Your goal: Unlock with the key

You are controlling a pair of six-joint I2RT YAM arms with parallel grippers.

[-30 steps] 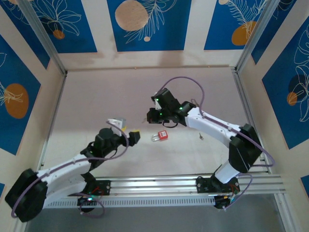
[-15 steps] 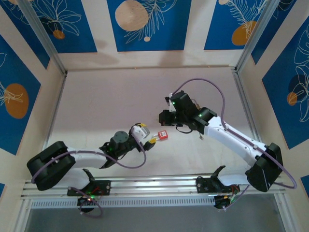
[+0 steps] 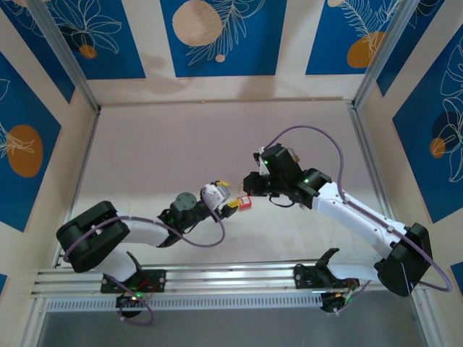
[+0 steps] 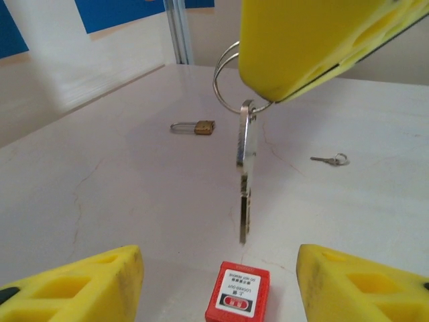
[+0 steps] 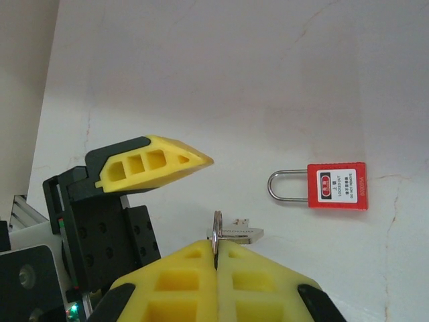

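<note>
Top external view shows the pale table with both arms reaching in toward the red padlock, which lies flat near the middle. The left gripper sits just to the left of the padlock. In the left wrist view its yellow fingers are spread wide, with the red padlock's body lying well below them and not touching either. The right gripper hangs high above and behind the red padlock. In the right wrist view its fingers are pressed together, pinching the wire ring of the key. From the left wrist view the key dangles blade down from that ring, its tip well above the red padlock and not in it. Well beyond the red padlock lies a brass padlock, and off to the right of it a second key on its own ring.
</note>
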